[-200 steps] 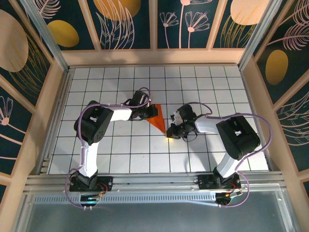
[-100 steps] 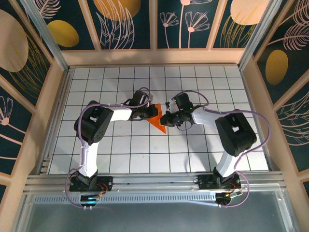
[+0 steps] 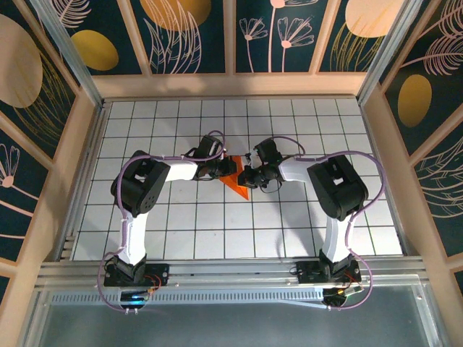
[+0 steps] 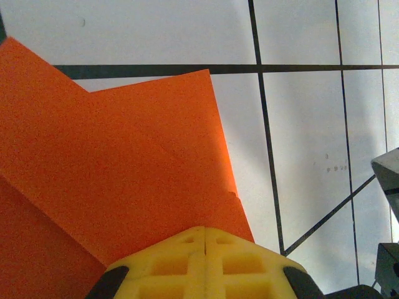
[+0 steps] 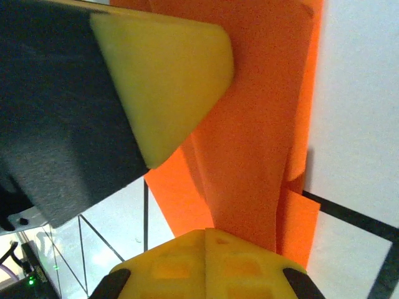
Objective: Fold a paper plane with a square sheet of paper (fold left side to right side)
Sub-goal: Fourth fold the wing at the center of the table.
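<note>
The square sheet of paper (image 3: pixel 237 183) lies partly folded on the white grid table, a bright orange pointed shape with overlapping flaps (image 5: pixel 255 124). My left gripper (image 3: pixel 220 170) is shut, its yellow tips (image 4: pixel 205 229) pressed down on the paper's (image 4: pixel 124 156) left part. My right gripper (image 3: pixel 249 176) is shut too, its tips (image 5: pixel 205 232) resting on the right part over a raised fold. The two grippers face each other about a tile apart; in the right wrist view the left gripper's yellow finger (image 5: pixel 168 68) shows just ahead. No finished paper plane is in view.
Wooden walls (image 3: pixel 231 85) ring the gridded table (image 3: pixel 181 231) at the back and both sides. The arms' bases (image 3: pixel 134 271) sit on the near rail. Open tiles lie in front of and behind the paper.
My right gripper has slid up and to the left along the paper, from its lower tip to close beside the left gripper. The left arm has stayed put.
</note>
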